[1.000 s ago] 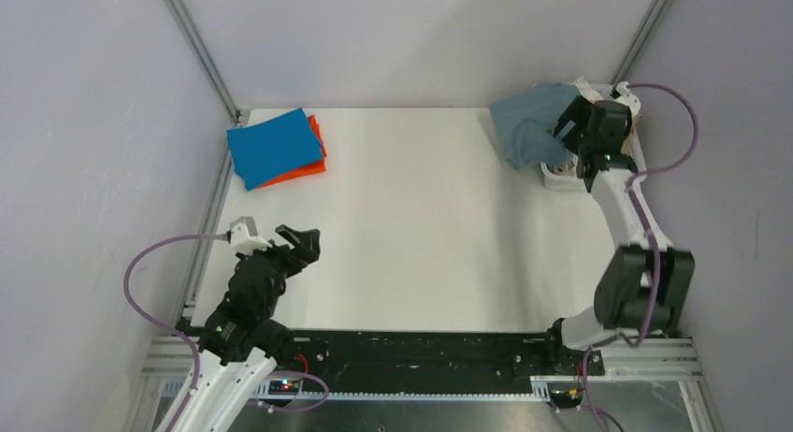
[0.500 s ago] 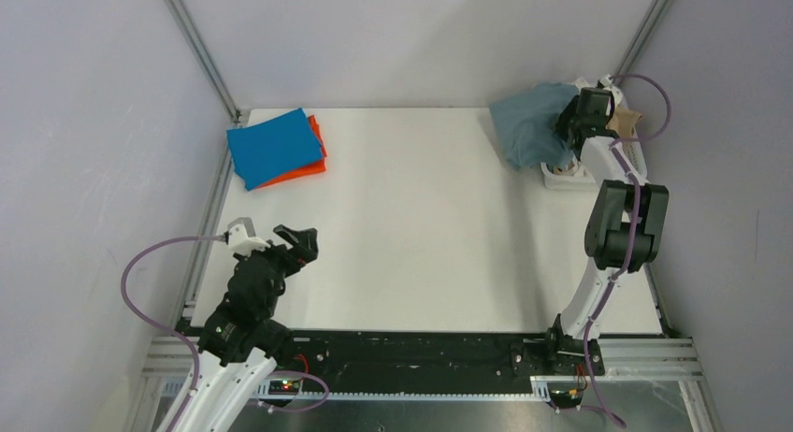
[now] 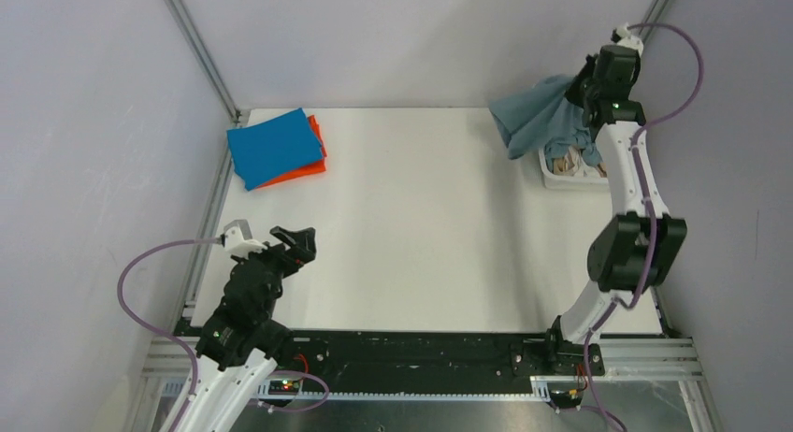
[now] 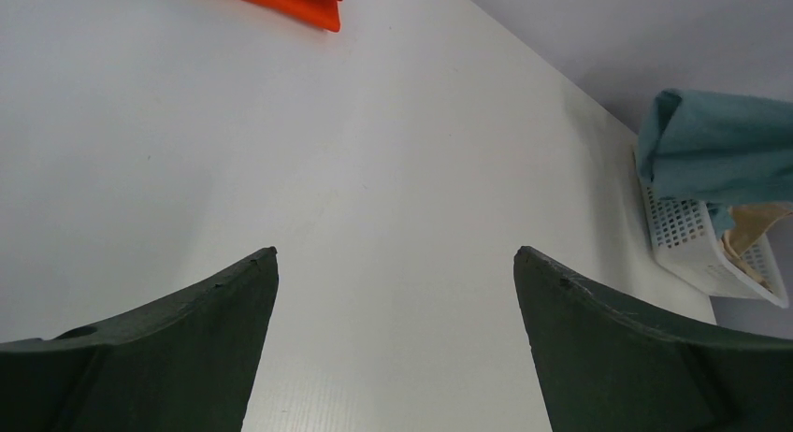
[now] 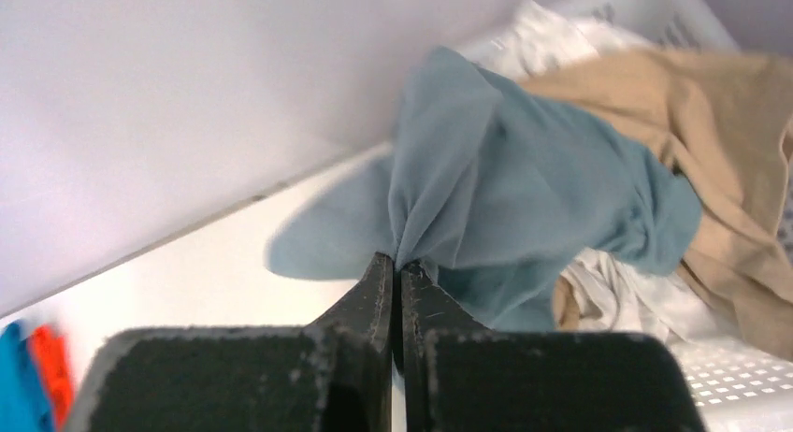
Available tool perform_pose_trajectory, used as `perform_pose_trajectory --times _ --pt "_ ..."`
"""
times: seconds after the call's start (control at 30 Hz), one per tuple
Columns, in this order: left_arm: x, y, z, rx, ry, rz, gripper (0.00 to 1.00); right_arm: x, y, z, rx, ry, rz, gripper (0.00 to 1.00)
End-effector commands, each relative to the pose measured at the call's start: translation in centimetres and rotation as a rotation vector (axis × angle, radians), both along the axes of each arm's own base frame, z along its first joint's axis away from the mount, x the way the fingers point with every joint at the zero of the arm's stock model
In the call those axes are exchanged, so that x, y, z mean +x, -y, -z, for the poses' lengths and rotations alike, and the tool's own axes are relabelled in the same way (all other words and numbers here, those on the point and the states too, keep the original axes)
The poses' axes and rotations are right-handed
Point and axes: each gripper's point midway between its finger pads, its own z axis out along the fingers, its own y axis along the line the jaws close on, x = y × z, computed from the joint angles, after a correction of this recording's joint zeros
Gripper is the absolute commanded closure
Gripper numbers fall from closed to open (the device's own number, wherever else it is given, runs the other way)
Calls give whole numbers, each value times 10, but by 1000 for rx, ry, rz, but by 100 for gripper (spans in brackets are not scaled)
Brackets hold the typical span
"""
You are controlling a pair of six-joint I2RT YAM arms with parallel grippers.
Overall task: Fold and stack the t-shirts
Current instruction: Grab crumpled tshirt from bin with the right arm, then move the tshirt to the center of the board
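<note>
The dusty grey-blue t-shirt (image 3: 538,122) hangs bunched over the basket's left rim at the back right, lifted at its top. My right gripper (image 5: 399,262) is shut on a pinch of this grey-blue t-shirt (image 5: 505,189) and stands raised above the basket (image 3: 572,178). A folded bright blue t-shirt (image 3: 274,147) lies on a folded orange t-shirt (image 3: 304,168) at the back left. My left gripper (image 3: 297,239) hovers open over the near left table, nothing between its fingers (image 4: 224,310).
The white slatted basket (image 5: 739,376) holds a beige garment (image 5: 739,123) and a white one (image 5: 636,296). Walls with metal frame posts close in the table on three sides. The grey-blue shirt (image 4: 720,151) and basket (image 4: 692,240) show far right in the left wrist view.
My right gripper has closed on the grey-blue t-shirt and risen, pulling the cloth up from the basket. The left arm has barely moved.
</note>
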Motion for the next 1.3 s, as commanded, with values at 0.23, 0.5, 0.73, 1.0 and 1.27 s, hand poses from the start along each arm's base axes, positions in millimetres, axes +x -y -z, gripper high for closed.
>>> perform_pose_trajectory --times 0.23,0.5,0.73,1.0,1.27 --pt "-3 4 -36 -43 92 27 0 -166 -199 -286 -159 658 -506 100" --pt "-15 7 -67 -105 175 70 2 -231 -269 -356 -78 848 -693 100" --pt "-28 3 -81 -127 217 75 2 -257 -300 -370 -80 886 -743 100" --pt "-27 -2 -74 -133 202 48 2 -241 -315 -313 -120 785 -757 100" --pt "-9 4 -35 -94 53 21 2 -203 -306 -115 -102 365 -792 100"
